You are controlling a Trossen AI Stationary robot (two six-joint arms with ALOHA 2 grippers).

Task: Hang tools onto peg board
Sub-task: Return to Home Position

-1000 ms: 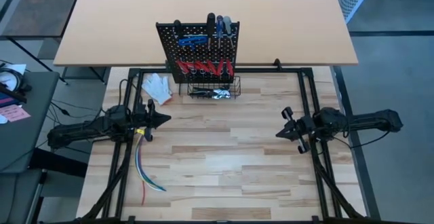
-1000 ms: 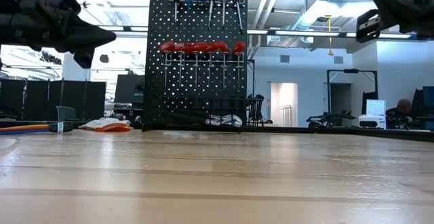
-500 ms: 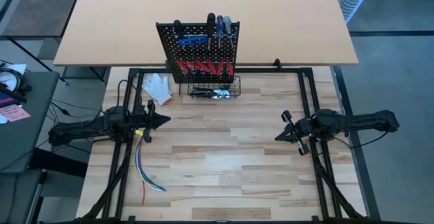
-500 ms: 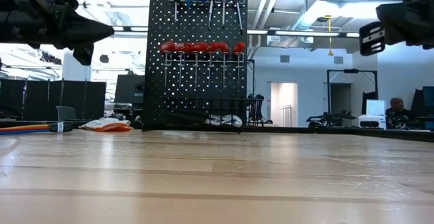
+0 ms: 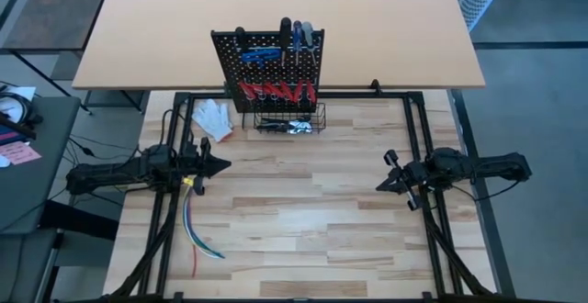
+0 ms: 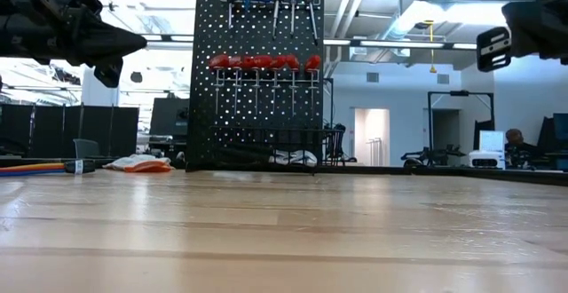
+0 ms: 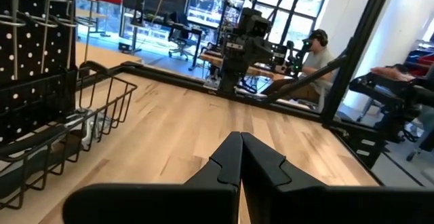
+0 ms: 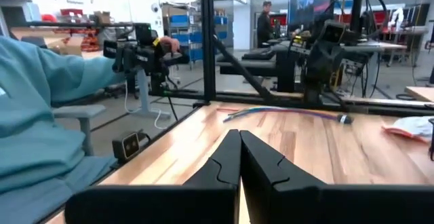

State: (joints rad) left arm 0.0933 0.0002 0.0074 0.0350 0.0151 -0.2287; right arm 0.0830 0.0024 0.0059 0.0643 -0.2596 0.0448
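Observation:
The black peg board [image 5: 268, 69] stands upright at the far middle of the table. A row of red-handled tools [image 6: 262, 62] hangs from its metal rings. Blue pliers [image 5: 260, 55] and screwdrivers [image 5: 299, 35] hang near its top edge. A wire basket [image 5: 289, 119] at its foot holds a few small items. My left gripper [image 5: 228, 164] is shut and level at the table's left edge, holding nothing. My right gripper [image 5: 378, 187] is shut and level at the right edge, also holding nothing. Both are far from the board.
A white glove [image 5: 213, 117] lies left of the board. A bundle of coloured wires [image 5: 195, 225] lies at the near left, below my left gripper. A tan tabletop [image 5: 276, 9] stands behind the board. A person's blue sleeve [image 8: 41, 115] shows beyond the table's near side.
My right gripper has sunk slightly and settled level at the table's right edge, staying shut. The tools and the board have not moved.

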